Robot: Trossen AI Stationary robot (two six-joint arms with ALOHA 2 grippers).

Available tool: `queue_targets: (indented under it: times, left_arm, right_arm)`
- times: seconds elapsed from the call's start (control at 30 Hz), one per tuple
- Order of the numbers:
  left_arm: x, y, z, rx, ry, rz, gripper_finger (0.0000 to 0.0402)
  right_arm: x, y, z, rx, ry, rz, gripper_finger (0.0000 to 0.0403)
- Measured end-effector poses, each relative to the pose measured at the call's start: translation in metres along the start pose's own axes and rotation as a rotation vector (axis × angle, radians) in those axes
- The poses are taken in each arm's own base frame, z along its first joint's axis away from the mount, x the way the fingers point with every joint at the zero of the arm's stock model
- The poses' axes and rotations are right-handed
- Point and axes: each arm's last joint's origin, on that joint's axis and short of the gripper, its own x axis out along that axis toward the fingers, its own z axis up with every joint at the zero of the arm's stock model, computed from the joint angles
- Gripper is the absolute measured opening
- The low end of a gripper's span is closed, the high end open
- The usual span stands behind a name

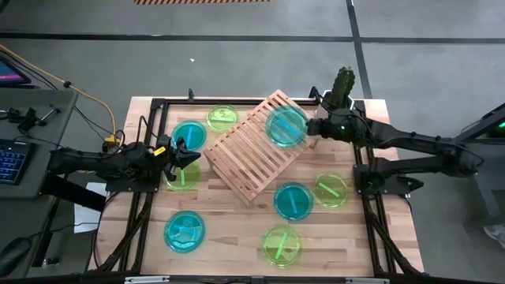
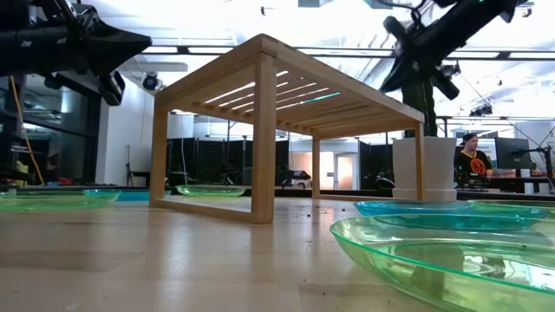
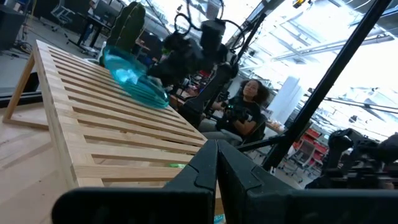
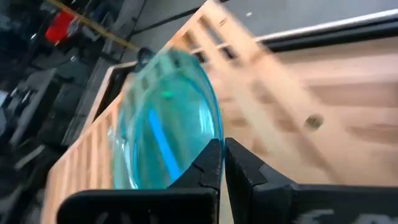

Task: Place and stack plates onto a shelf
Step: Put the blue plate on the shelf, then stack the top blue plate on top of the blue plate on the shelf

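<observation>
The slatted wooden shelf point(image 1: 252, 150) stands askew mid-table on its legs point(image 2: 263, 139). My right gripper point(image 1: 309, 128) is at its far right corner, shut on a teal plate point(image 1: 286, 126), which also shows in the left wrist view point(image 3: 134, 78). My left gripper point(image 1: 183, 155) is shut and empty, raised point(image 2: 95, 52) off the shelf's left side between a teal plate point(image 1: 189, 134) and a green plate point(image 1: 181, 177). Other plates lie flat on the table: green point(image 1: 222, 118), teal point(image 1: 185, 231), green point(image 1: 282, 244), teal point(image 1: 293, 201), green point(image 1: 331, 189). My right gripper pinches the teal plate by its rim point(image 4: 210, 148) between the two fingers, at the edge toward the table's right, slanting down from that side. The plate is tilted over the shelf's slats point(image 3: 124, 118); whether its lower edge touches them I cannot tell.
A cactus in a white pot point(image 1: 343, 87) stands at the table's far right corner, just behind my right arm. Black frame bars point(image 1: 367, 221) run along the table's left and right sides. A person point(image 3: 245, 109) sits beyond the table.
</observation>
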Motion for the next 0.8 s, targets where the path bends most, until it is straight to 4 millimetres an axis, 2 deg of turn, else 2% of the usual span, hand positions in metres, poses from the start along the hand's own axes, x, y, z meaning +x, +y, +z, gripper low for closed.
queue_targets:
  times: [0.13, 0.57, 0.7, 0.8]
  left_arm:
    - [0.0, 0.0, 0.0, 0.0, 0.0, 0.0, 0.0001]
    - [0.0, 0.0, 0.0, 0.0, 0.0, 0.0, 0.0001]
    - [0.0, 0.0, 0.0, 0.0, 0.0, 0.0, 0.0001]
    - [0.0, 0.0, 0.0, 0.0, 0.001, 0.0, 0.0001]
  right_arm:
    - [0.01, -0.006, 0.008, 0.023, 0.003, -0.028, 0.0]
    - [0.031, -0.008, 0.013, 0.008, -0.042, -0.071, 0.0005]
    - [0.027, -0.011, 0.017, -0.04, -0.068, -0.09, 0.0038]
    - [0.014, -0.01, 0.024, -0.109, -0.075, -0.096, 0.0077]
